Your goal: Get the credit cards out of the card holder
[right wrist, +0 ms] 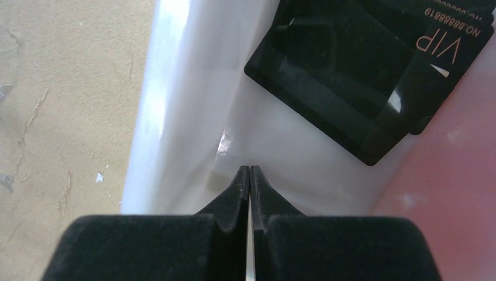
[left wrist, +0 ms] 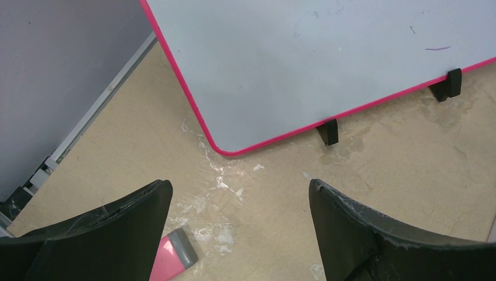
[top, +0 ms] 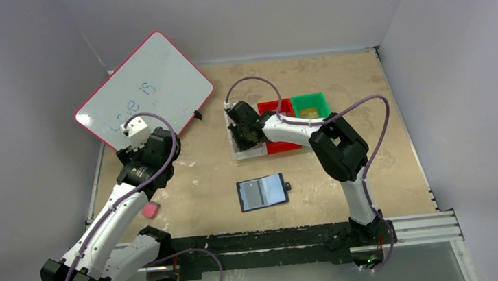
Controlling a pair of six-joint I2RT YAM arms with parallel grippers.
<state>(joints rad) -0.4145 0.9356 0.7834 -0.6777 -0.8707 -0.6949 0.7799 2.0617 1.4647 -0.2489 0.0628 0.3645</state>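
- Black cards (right wrist: 351,88) lie flat in the white bin (right wrist: 187,105), overlapping; one reads "VIP".
- Right hand (right wrist: 250,171) hangs over that bin, fingers pressed together, holding nothing.
- Left hand (left wrist: 240,193) stands wide and empty near the whiteboard (left wrist: 327,58), eraser (left wrist: 172,257) beside it.
- Holder (top: 263,191) lies open on the table (top: 195,180), well apart from both hands; remaining contents cannot be told.
- Judgement: cards are light, stiff, slick; best pinched by an exposed edge. Holder is soft and may slide unless pinned.

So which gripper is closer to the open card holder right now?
Right, clearly. The right gripper is shut over the white bin, just beyond the card holder. The left gripper hangs open by the whiteboard, far off to its left.
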